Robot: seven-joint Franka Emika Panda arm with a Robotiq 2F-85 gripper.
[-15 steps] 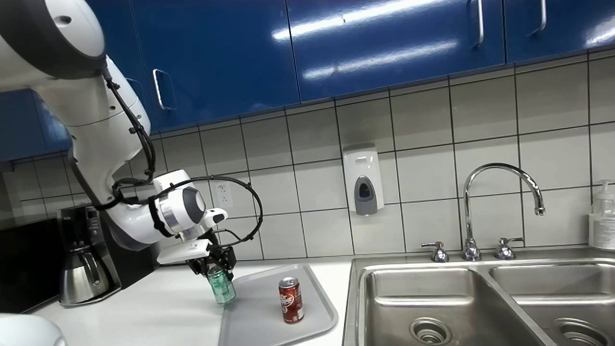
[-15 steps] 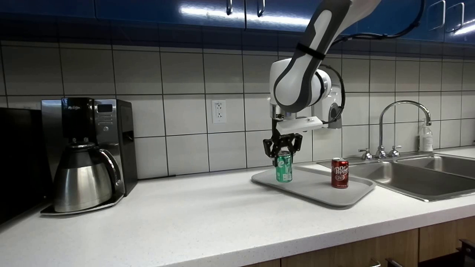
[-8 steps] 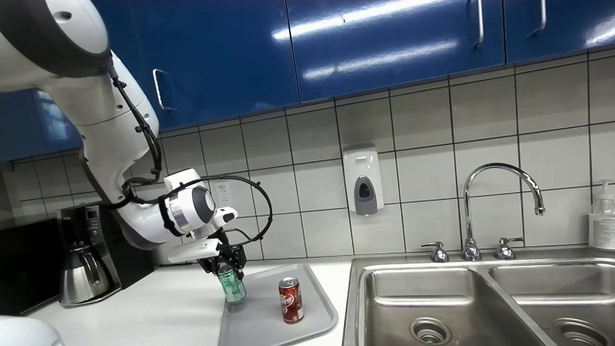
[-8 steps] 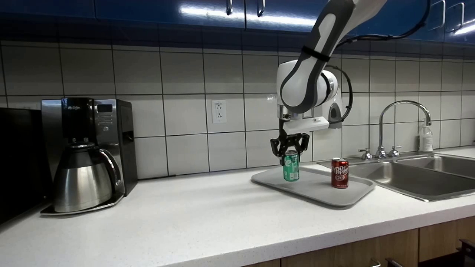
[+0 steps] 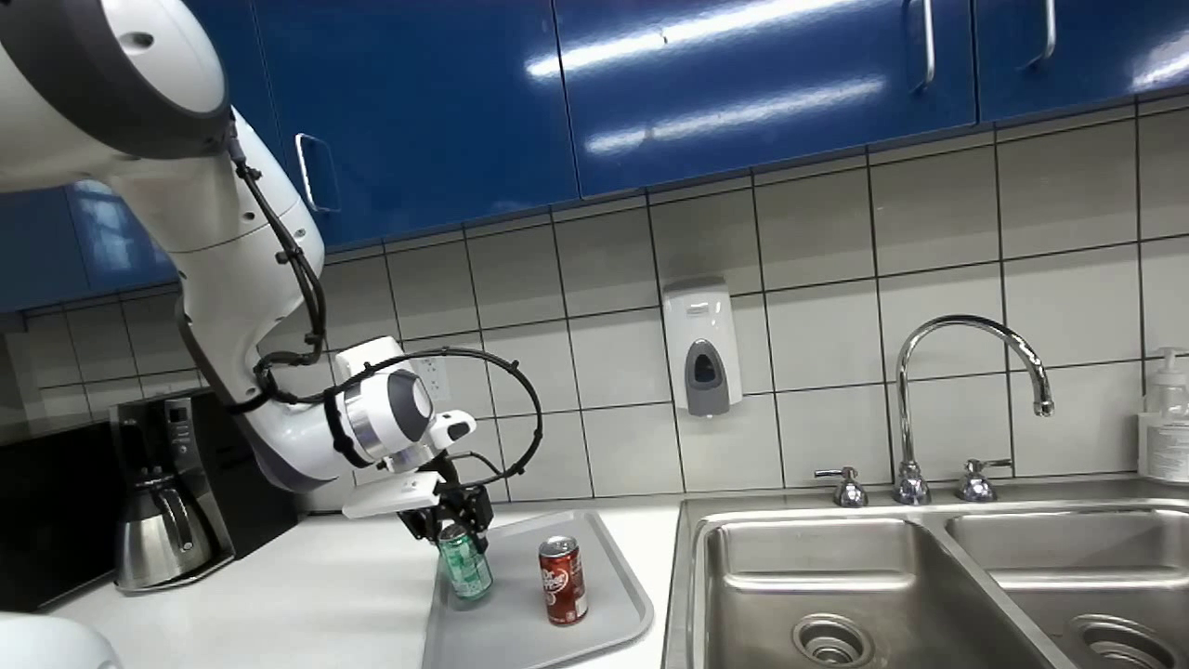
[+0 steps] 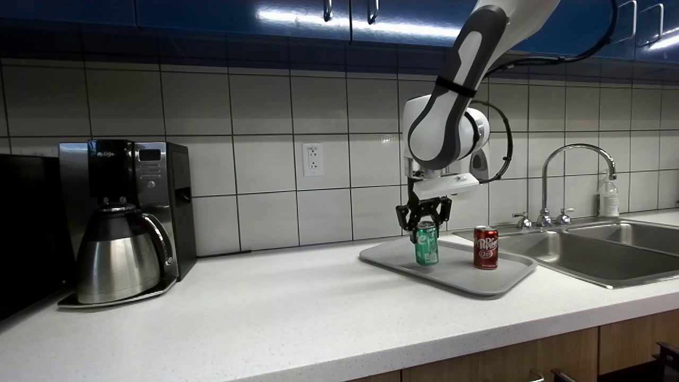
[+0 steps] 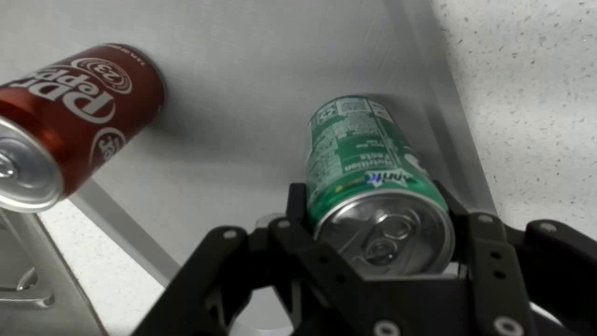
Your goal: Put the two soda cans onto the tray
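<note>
My gripper (image 7: 373, 200) is shut on the green can (image 7: 361, 144), one finger against each side near the silvery top. In both exterior views the green can (image 6: 427, 252) hangs upright or slightly tilted from the gripper (image 6: 425, 232), over the left part of the grey tray (image 6: 467, 284). Whether its base touches the tray surface I cannot tell. The red can (image 6: 485, 249) stands upright on the tray, to the right of the green one. From the wrist, the red can (image 7: 88, 102) shows at the left, with a bare stretch of tray (image 7: 219, 74) between the two cans.
A steel double sink (image 5: 808, 595) with a faucet (image 5: 966, 321) lies right of the tray. At the far left stands a coffee maker with a steel pot (image 6: 119, 260). The white counter (image 6: 276, 318) extends left of the tray, and a tiled wall (image 6: 265, 159) rises behind.
The arm has carried the green can rightward, further in over the tray, and over the last half second the can has come lower. The red can and tray have not moved.
</note>
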